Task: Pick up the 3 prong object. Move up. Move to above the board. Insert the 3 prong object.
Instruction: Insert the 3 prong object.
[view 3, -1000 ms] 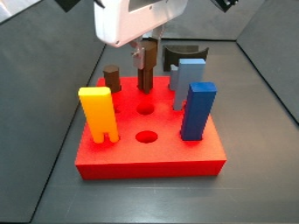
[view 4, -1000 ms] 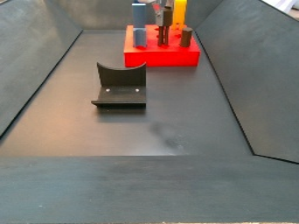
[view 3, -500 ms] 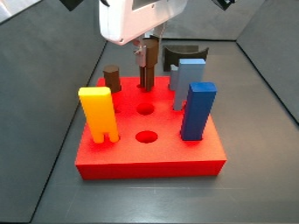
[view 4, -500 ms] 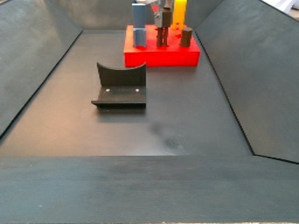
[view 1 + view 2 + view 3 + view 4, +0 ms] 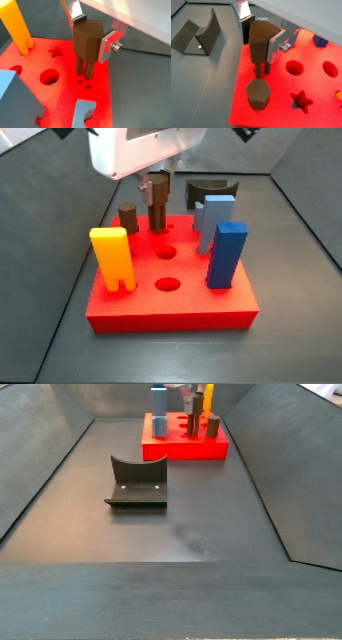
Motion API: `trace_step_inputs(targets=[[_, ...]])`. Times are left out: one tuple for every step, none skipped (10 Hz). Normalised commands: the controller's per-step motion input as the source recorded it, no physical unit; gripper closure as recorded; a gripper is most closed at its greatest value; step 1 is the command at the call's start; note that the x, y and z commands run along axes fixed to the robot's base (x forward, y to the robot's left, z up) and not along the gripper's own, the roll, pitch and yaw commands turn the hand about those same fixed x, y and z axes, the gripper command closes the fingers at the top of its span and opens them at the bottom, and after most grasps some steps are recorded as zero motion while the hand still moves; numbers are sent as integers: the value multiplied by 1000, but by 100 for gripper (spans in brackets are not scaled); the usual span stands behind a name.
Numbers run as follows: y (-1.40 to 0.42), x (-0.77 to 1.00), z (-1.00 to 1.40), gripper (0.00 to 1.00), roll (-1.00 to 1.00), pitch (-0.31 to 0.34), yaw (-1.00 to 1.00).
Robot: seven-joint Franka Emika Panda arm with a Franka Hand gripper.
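Observation:
The 3 prong object (image 5: pixel 158 203) is a slim dark-brown post, upright over the back part of the red board (image 5: pixel 174 303). My gripper (image 5: pixel 158 176) hangs above the board and is shut on the post's upper half. In both wrist views the silver fingers (image 5: pixel 108 44) (image 5: pixel 272 47) press the post (image 5: pixel 88 42) (image 5: pixel 259 47) from two sides. Its thin prongs (image 5: pixel 83 70) reach down just beside the cluster of small holes (image 5: pixel 85 84). In a side view the post (image 5: pixel 191 420) stands on the far board (image 5: pixel 187 446).
On the board stand a yellow block (image 5: pixel 111 256), a blue block (image 5: pixel 227 253), a light-blue block (image 5: pixel 214 218) and a short brown cylinder (image 5: pixel 128 218) (image 5: pixel 258 92) close beside the post. A dark grey arch (image 5: pixel 211 190) is behind. The fixture (image 5: pixel 138 481) stands on the floor.
My gripper and the held post have shifted slightly left, toward the short brown cylinder. The other pieces have not moved.

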Motion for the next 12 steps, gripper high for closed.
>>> trace_step_inputs(targets=[[66,0,-3,100,0,0,11],[240,0,-151,100,0,9,231],[117,0,-71,100,0,0,177],[-17,0,-51,100,0,-9,0],[-111,0,-266,100,0,-106,0],[-163,0,-737,100,123,-160,0],[-151,0,-834,100,169,-153,0],[-137,0,-834,100,176,-149,0],[-114,0,-811,100,177,-151,0],[0,11,0,100,0,27,0],[0,11,0,100,0,20,0],[0,0,0,100,0,0,0]])
